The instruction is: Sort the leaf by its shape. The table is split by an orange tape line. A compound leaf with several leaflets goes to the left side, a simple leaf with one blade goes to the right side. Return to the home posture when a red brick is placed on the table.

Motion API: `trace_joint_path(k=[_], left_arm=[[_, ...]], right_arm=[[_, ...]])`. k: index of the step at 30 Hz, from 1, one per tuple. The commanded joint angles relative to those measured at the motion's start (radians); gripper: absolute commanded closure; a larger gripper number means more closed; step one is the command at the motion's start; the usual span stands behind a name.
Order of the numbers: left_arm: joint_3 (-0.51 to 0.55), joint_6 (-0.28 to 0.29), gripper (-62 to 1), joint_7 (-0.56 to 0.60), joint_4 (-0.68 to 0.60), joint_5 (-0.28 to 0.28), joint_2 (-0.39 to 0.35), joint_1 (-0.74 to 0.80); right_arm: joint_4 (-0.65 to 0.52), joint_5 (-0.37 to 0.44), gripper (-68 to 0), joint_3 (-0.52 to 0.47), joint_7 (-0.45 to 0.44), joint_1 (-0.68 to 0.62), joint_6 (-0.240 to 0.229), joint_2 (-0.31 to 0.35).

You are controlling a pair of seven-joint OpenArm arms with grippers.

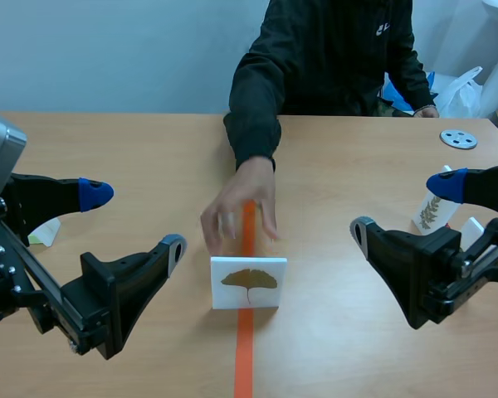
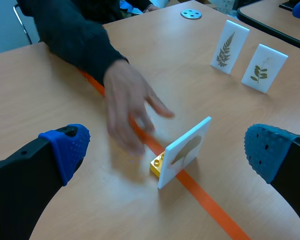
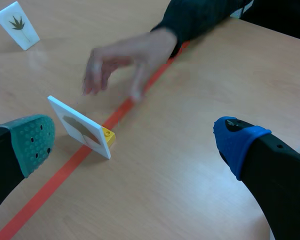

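- The white card bearing a fan-shaped yellow-brown leaf (image 1: 249,283) stands upright on the orange tape line (image 1: 245,356), not yet sorted, with a person's hand (image 1: 236,207) just behind it.
- We hold our left gripper (image 1: 134,220) and right gripper (image 1: 403,206) spread wide and empty, flanking the card.
- The leaf has one blade, so we judge it belongs on the right side.
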State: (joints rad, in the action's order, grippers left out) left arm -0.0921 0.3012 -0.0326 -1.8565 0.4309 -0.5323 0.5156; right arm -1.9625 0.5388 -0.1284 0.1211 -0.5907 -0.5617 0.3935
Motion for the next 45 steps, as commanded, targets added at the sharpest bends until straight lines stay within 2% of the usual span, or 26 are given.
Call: trace_joint_path(k=[1, 11, 18, 26, 31, 37, 43, 45], left_arm=[[0.003, 0.006, -62.3, 0.017, -0.013, 0.006, 0.003, -0.003], [0.003, 0.01, -62.3, 0.013, -0.013, -0.009, 0.002, -0.003], [0.003, 0.089, -62.3, 0.026, 0.022, -0.055, 0.003, -0.004], [-0.01, 0.116, -62.3, 0.091, 0.182, -0.062, 0.003, -0.094], [-0.072, 0.144, -62.3, 0.142, 0.305, -0.063, 0.003, -0.183], [-0.179, 0.143, -62.3, 0.274, 0.433, -0.167, 0.018, -0.287], [-0.235, 0.143, -62.3, 0.362, 0.57, -0.2, 0.084, -0.385], [-0.254, 0.143, -62.3, 0.392, 0.617, -0.242, 0.103, -0.412]], right_arm=[[0.0, 0.007, -67.9, -0.001, -0.014, 0.012, 0.005, 0.005], [0.0, 0.007, -67.9, -0.001, -0.014, 0.012, 0.005, 0.005], [0.0, -0.001, -67.9, -0.001, -0.014, 0.012, 0.019, 0.005], [0.0, -0.012, -67.9, -0.001, -0.014, 0.012, 0.019, 0.005], [0.0, -0.012, -67.9, -0.001, -0.014, 0.012, 0.019, 0.005], [0.0, -0.016, -67.9, -0.001, -0.014, 0.012, 0.023, 0.005], [0.0, -0.041, -67.9, -0.001, -0.014, 0.012, 0.023, 0.005], [0.0, -0.041, -67.9, -0.001, -0.014, 0.012, 0.023, 0.005]])
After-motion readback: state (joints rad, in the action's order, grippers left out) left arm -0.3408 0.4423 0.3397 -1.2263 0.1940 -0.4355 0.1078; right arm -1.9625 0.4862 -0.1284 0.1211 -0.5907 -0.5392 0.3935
